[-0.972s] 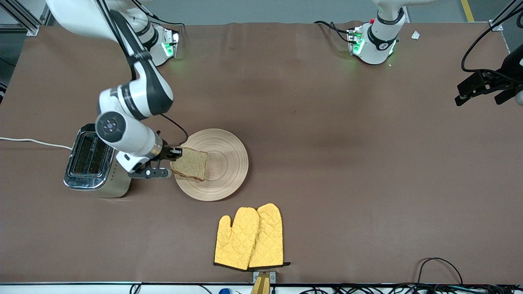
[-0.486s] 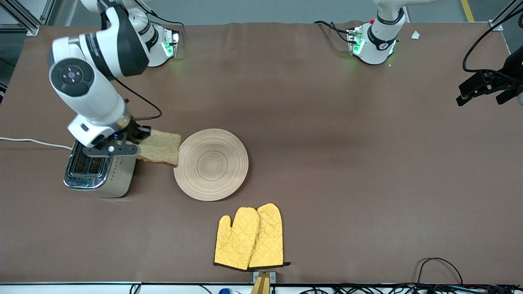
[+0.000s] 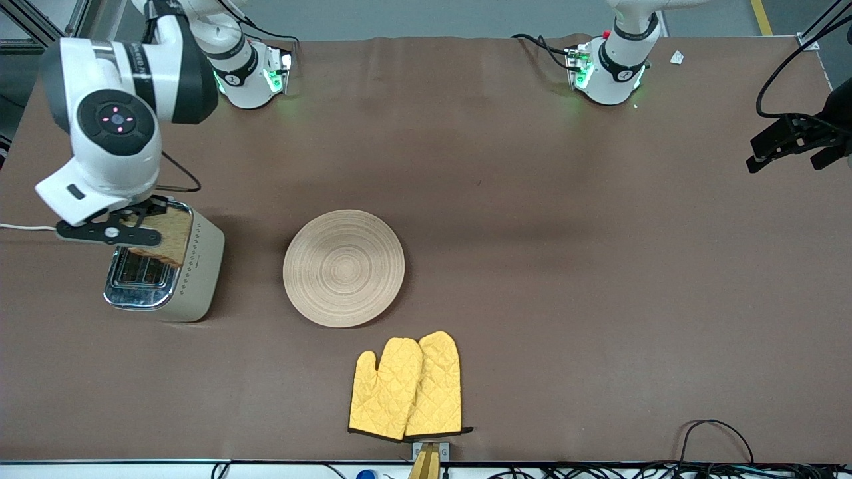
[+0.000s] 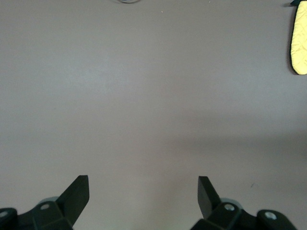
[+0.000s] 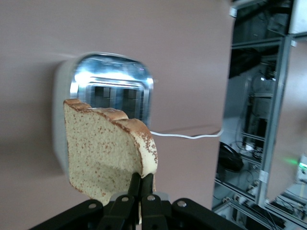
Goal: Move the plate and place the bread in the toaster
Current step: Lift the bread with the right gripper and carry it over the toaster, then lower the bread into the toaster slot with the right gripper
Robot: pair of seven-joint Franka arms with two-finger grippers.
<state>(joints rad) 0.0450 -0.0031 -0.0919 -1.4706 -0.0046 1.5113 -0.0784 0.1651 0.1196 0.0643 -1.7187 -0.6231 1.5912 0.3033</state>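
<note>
The bread hangs on edge over the chrome top of the cream toaster, pinched at one edge by my right gripper, which is shut on it. In the right wrist view the slice stands between the fingers, above the toaster's slots. The round wooden plate lies bare on the table beside the toaster, toward the left arm's end. My left gripper waits open over the table's edge at the left arm's end; its jaws frame only bare table.
A pair of yellow oven mitts lies nearer the front camera than the plate; one mitt's edge shows in the left wrist view. The toaster's white cord runs off the table's edge. Cables line the front edge.
My right gripper has carried the bread off the plate and up over the toaster, turning the slice on edge. The plate is left bare. The left arm has not moved.
</note>
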